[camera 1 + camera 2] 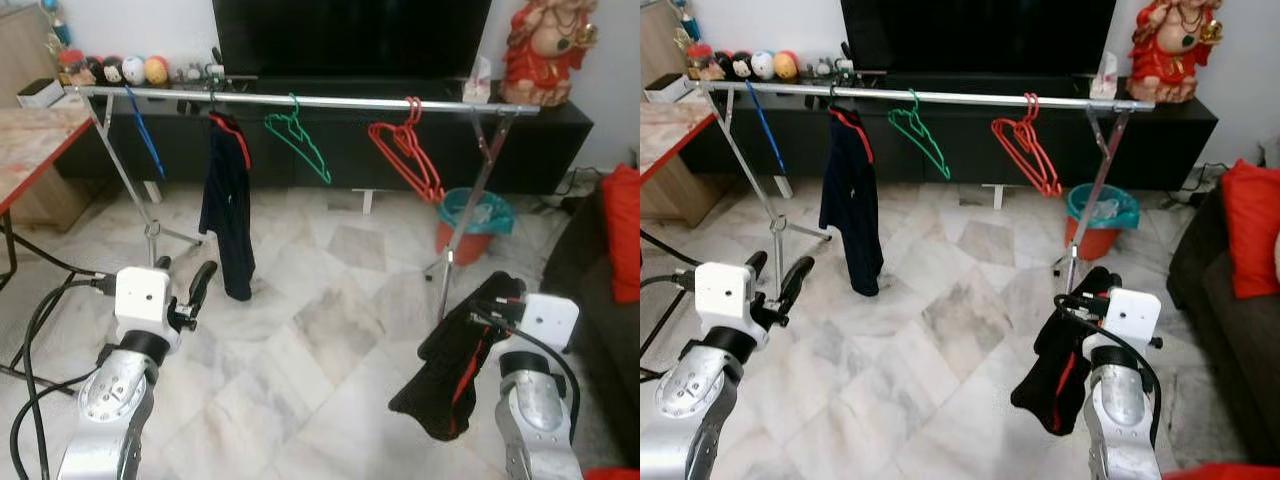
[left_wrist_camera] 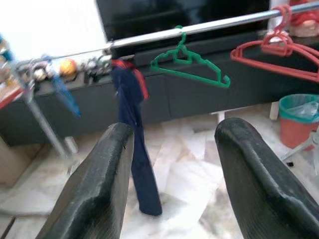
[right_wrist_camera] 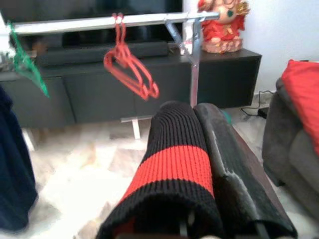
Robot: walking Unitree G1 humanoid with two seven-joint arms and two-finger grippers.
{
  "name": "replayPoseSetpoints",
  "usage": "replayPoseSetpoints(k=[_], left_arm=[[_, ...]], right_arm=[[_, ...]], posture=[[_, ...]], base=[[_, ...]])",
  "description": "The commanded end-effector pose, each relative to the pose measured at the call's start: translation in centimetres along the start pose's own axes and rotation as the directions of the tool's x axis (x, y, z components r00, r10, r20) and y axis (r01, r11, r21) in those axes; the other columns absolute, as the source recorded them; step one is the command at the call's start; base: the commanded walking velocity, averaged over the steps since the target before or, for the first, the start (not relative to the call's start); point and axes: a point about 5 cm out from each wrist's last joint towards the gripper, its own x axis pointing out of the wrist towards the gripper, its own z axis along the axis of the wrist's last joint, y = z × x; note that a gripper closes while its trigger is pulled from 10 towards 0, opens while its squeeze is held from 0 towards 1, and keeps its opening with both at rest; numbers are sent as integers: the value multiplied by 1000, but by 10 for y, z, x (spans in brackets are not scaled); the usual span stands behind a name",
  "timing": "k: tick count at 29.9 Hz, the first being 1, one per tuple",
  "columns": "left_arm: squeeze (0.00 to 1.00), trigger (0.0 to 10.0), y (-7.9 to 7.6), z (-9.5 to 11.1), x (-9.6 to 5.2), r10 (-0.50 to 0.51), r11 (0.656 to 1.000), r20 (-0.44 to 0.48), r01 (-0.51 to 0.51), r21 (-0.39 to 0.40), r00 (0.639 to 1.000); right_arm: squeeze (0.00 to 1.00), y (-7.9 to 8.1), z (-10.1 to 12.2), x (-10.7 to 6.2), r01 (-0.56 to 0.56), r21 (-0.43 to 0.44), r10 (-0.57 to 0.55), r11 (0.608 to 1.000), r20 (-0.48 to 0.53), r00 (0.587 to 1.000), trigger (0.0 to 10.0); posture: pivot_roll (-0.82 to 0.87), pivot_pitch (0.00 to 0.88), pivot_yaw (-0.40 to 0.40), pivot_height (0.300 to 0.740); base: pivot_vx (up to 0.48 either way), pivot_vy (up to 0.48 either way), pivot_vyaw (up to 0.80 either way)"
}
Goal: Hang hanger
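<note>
— What sat closest to the camera?

— The two arms. The right gripper (image 1: 492,296) was clamped on a black garment with a red stripe (image 1: 450,372), which drooped from its fingers toward the marble floor (image 1: 330,330). The left gripper (image 1: 185,285) hovered low on the other side with its fingers spread apart and nothing between them.

— And beyond them?

— A silver clothes rail (image 1: 330,101) ran across the room. On it hung a blue hanger (image 1: 143,135) at the left end, then a dark blue garment (image 1: 226,215) on a dark hanger, a bare green hanger (image 1: 299,140), and a cluster of red hangers (image 1: 408,150) towards the right.

— Further back?

— A teal-lined orange bin (image 1: 472,226) stood by the rail's right leg. Behind came a black TV cabinet (image 1: 540,150) with a television (image 1: 350,38), a red figurine (image 1: 543,50) at its right end and small round toys (image 1: 125,69) at its left.
</note>
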Motion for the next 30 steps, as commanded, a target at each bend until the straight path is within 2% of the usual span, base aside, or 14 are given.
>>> replayPoseSetpoints(k=[1,3,30], left_arm=[[0,10000,-7,8,5,-25,1000,30,26,-14,999],[0,10000,-7,8,6,-29,1000,28,29,-12,999],[0,10000,-7,9,7,-28,1000,18,28,-13,999]], right_arm=[[0,-10,7,3,30,-4,-29,1000,28,999,10000],[0,-10,8,3,30,-2,-30,1000,31,999,10000],[0,-11,4,3,24,-19,-23,1000,20,1000,10000]], posture=[[-6,0,31,740],[-5,0,32,740],[2,0,33,740]], base=[[345,0,-800],[352,0,-800],[354,0,0]])
